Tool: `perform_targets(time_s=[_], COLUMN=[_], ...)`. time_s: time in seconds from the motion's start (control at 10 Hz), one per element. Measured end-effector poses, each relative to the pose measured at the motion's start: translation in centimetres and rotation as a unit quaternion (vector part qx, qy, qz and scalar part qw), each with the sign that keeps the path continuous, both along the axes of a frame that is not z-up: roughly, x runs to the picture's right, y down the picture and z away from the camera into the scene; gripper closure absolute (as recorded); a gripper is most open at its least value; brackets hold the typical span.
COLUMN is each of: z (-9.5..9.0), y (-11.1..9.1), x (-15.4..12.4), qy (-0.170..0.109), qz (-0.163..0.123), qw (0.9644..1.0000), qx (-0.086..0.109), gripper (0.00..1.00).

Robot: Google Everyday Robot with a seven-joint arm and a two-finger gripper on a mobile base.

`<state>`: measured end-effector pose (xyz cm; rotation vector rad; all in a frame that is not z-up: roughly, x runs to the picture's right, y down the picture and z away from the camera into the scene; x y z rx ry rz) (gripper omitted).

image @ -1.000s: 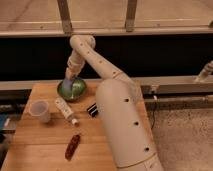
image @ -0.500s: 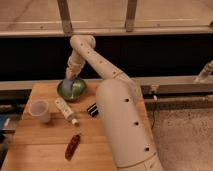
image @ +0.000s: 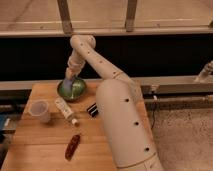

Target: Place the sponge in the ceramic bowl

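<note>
Foreground, right: bulky white arm link point(image: 125, 130) with a row of small dark holes, overlapping the right side of the wooden table point(image: 35, 150).

Front centre of table: 1 reddish-brown elongated item point(image: 72, 146), lying diagonally, well apart from the other things.

Mid table, left: 1 translucent whitish cup point(image: 40, 110), upright. Just right of it, not touching: 1 white bottle point(image: 65, 108), lying flat, narrow end toward the viewer. Further right, close against the arm link: 1 black striped block point(image: 92, 109).

Far side of table, behind the bottle: ceramic bowl point(image: 79, 91), green and glossy, upright.

At the bowl's left rear, within its outline: sponge point(image: 68, 84), a blue-lavender patch directly beneath the tool tip. Resting on the bowl's surface or hanging just above it: cannot tell.

Over the bowl: gripper point(image: 70, 77), pointing downward, at the end of the slender upper arm section descending from an elbow point(image: 82, 44). Spread, pressed together or pinching the sponge: cannot tell.

Behind table: pale horizontal ledge point(image: 170, 82), then a dark wall band point(image: 165, 55).

Farthest: 2 upright members, left post point(image: 64, 15) and right post point(image: 131, 15), against a bright background.
</note>
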<state>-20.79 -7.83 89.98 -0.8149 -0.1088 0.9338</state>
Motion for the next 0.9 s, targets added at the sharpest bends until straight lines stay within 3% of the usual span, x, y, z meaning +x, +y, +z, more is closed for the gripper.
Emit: perform_targets(time_s=[0.2, 0.9], z=[0.00, 0.00], y=[0.00, -0.01], x=[0.00, 0.01], qy=[0.000, 0.000], qz=[0.000, 0.000], qw=[1.0000, 1.0000], qx=[0.000, 0.000], gripper=[0.20, 0.20])
